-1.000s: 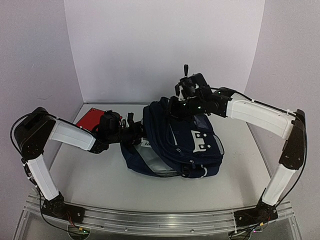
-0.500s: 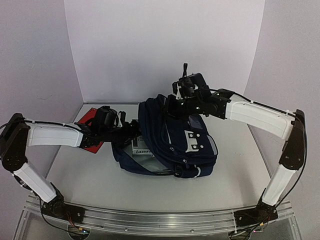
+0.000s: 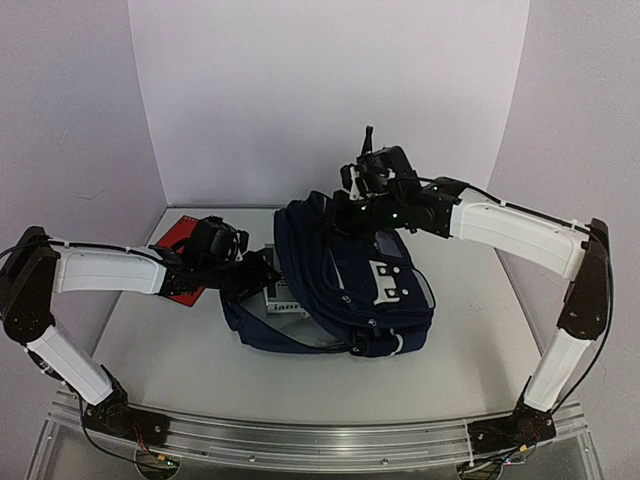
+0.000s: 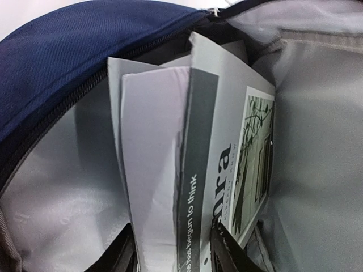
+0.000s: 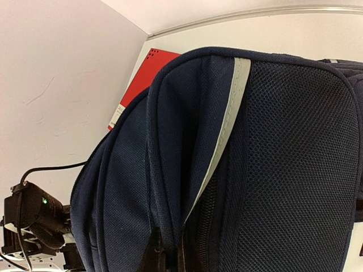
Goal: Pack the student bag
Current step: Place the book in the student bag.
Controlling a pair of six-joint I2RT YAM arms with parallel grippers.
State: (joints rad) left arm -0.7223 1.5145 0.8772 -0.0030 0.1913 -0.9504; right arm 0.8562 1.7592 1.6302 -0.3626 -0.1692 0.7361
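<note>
The student bag [image 3: 345,285], a navy backpack with a grey front flap, lies on its side mid-table with its mouth facing left. My left gripper [image 3: 262,272] reaches into that mouth. In the left wrist view the left gripper [image 4: 173,245] straddles a grey-spined book [image 4: 201,158], one finger pressed on each face, with the bag's pale lining [image 4: 317,141] around it. The book's [image 3: 290,297] white edge shows at the opening from above. My right gripper [image 3: 347,215] pinches the bag's upper rim. In the right wrist view the right gripper [image 5: 168,249] is shut on a fold of navy fabric [image 5: 181,141].
A red book [image 3: 178,250] lies flat on the table left of the bag, under my left forearm; its corner [image 5: 144,79] shows behind the bag in the right wrist view. White walls close in the back and both sides.
The left arm dropped its elbow and drew back slightly to the left. The bag shifted slightly left, and the book's edge now shows at its mouth. The right arm holds still.
</note>
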